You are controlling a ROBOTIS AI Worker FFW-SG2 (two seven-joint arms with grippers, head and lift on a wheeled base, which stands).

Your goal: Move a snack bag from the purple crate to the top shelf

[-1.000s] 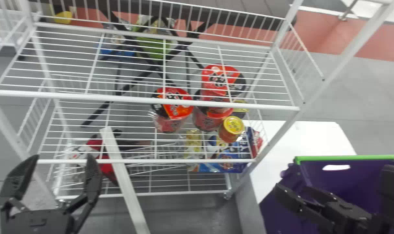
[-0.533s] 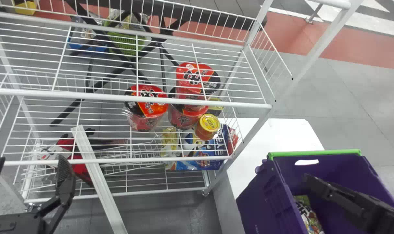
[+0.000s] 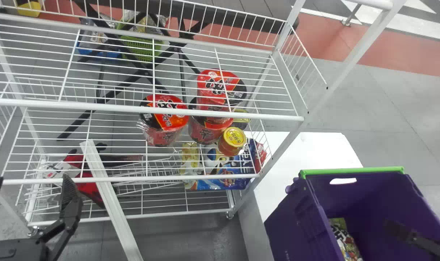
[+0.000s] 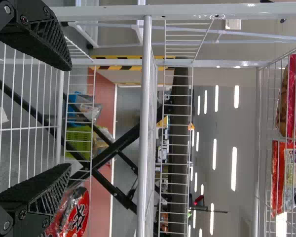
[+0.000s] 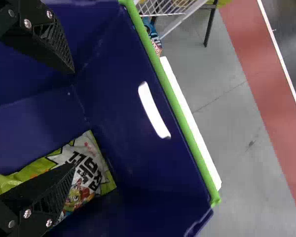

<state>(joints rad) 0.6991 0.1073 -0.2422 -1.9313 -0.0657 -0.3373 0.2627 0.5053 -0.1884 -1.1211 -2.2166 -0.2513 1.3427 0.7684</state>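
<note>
From the head we look forward and down over the white rack [image 3: 132, 109] and purple crate [image 3: 296, 221]. Our left wrist view faces roughly level through the rack, close up; our right looks down into the crate, also close. The head view shares both.

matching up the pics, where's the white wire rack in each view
Head view: white wire rack, left of the purple crate.
Left wrist view: rack beyond the left tool.
Right wrist view: rack beyond the crate's green rim.
Shared landmark: red floor strip.
</note>
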